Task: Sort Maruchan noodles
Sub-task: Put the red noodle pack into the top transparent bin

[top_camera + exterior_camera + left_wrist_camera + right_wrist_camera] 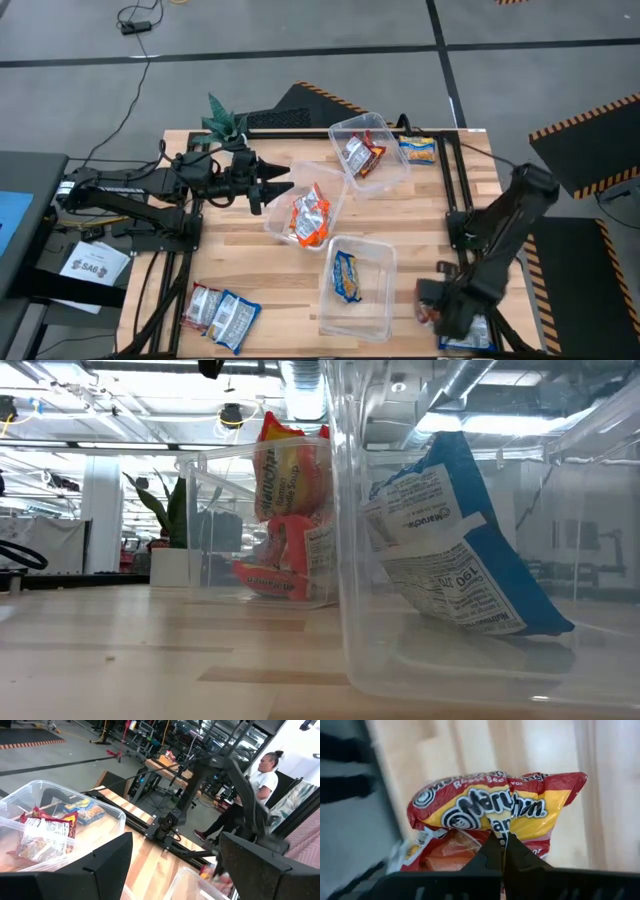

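Three clear tubs stand mid-table. The far tub [385, 170] holds red packets [360, 155], the middle tub [335, 205] orange ones [308, 217], and the near tub [375, 300] one blue packet [346, 277], which leans on the tub's wall [450, 550]. My left gripper [280, 185] hovers open beside the middle tub, touching nothing. My right gripper [432, 305] is at the near right corner, shut on a red-and-yellow packet [495, 807]. More packets lie loose at the near left [220, 315], and a blue-and-yellow one lies at the far side [418, 150]. My right gripper pinches the red-and-yellow packet between its two fingers at the middle of one long edge [503, 834]. The fingers come from above, pointing down. The packet spreads out beyond the fingertips, printed face toward the camera. Whether it is lifted clear of the packets under it, I cannot tell.
Another packet [470, 335] lies under my right gripper at the table's near right edge. A potted plant [225, 122] stands at the far left corner. A person [260, 777] is in the room beyond the table. Bare wood [250, 270] lies between the tubs and the near-left packets.
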Robot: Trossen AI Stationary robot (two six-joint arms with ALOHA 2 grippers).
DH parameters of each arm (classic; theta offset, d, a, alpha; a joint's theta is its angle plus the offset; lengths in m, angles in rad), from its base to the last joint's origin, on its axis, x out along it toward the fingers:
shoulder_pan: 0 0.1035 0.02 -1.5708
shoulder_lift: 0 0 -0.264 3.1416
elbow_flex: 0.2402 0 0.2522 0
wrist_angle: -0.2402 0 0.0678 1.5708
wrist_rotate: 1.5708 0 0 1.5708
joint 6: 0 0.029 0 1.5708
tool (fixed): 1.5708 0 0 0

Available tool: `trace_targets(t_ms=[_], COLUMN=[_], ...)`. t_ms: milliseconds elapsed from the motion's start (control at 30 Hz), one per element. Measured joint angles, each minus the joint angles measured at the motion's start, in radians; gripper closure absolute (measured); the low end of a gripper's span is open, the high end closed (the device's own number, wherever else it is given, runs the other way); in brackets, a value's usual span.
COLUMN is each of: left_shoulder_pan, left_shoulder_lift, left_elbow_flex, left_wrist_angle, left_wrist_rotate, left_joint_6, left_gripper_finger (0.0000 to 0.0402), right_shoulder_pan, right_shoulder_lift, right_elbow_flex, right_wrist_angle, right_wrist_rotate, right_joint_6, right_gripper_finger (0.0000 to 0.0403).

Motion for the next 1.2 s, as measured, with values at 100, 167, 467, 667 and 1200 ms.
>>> trace_targets(t_ms=[100, 167, 467, 667, 1200], left_shoulder_pan=[0.0, 0.0, 0.0, 0.0, 0.0], left_shoulder_lift=[0.0, 0.0, 0.0, 0.0, 0.0], left_elbow_flex=[0.0, 0.0, 0.0, 0.0, 0.0], left_wrist_angle=[0.0, 0.001, 0.002, 0.005, 0.012], left_wrist_rotate=[0.0, 0.0, 0.0, 0.0, 0.0], left_joint_6=[0.004, 0.004, 0.004, 0.004, -0.01], left_gripper_finger=[0.0118, 0.0118, 0.0118, 0.0118, 0.0118], right_shoulder_pan=[0.004, -0.022, -0.343, -0.753, -1.197], right_shoulder_lift=[-0.145, -0.254, -0.58, -0.576, -0.361], right_elbow_flex=[0.0, 0.0, 0.004, 0.004, 0.003], right_wrist_angle=[0.014, 0.066, 0.207, 0.269, 0.359], right_wrist_rotate=[-0.026, 0.002, 0.587, 0.668, 0.447], right_joint_6=[0.031, 0.052, -0.26, -0.498, -0.652], right_gripper_finger=[0.0396, 0.0396, 0.0396, 0.0396, 0.0329])
